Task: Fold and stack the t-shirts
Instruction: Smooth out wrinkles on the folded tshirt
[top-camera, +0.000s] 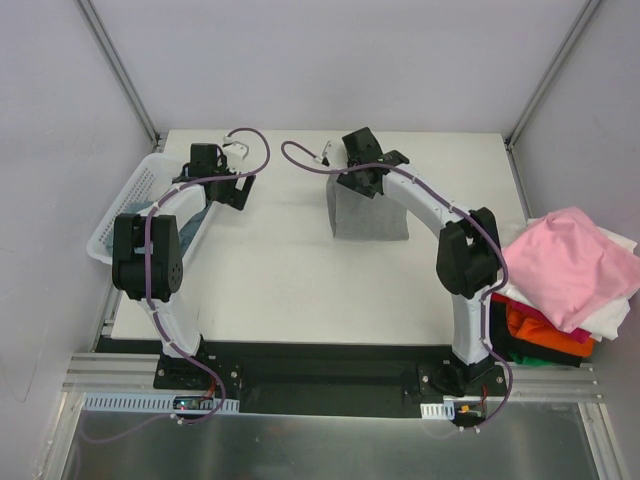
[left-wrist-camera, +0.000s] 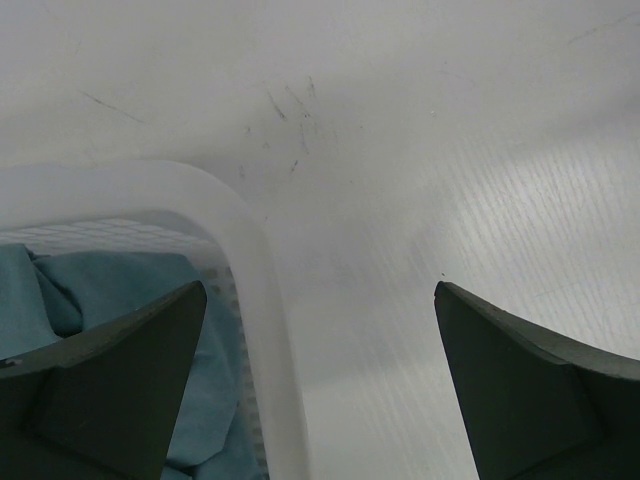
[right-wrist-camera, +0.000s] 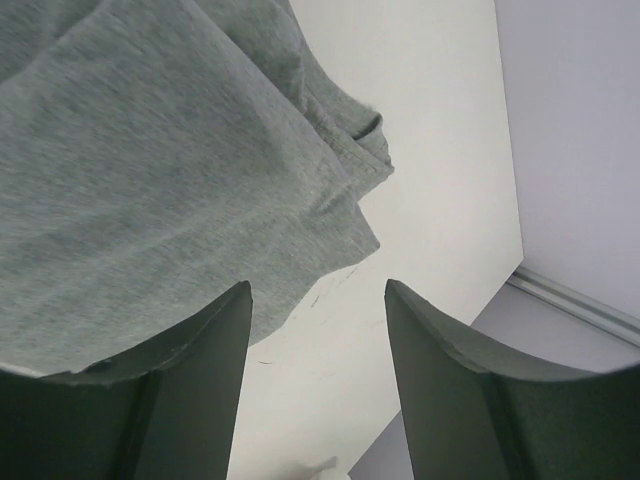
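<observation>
— On the table (top-camera: 280, 275), where is the grey tee (top-camera: 368, 215) lying?
— Folded, mid-table toward the back. From above, the right gripper (top-camera: 374, 182) is hanging over its far edge; the wrist view is showing its fingers (right-wrist-camera: 180, 380) parted, gripping nothing.
— And the left gripper (left-wrist-camera: 320, 290)?
— Gaping wide at the basket (left-wrist-camera: 255, 300) corner. Its wrist view is showing the blue tee (left-wrist-camera: 110, 290) inside plainly; only the top view is catching the pink tee (top-camera: 570, 262) heaped far right.

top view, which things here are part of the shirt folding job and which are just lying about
Job:
grey t-shirt on the table
blue-teal t-shirt in the white basket
pile of t-shirts at the right edge

Lying about:
white basket
metal frame
</observation>
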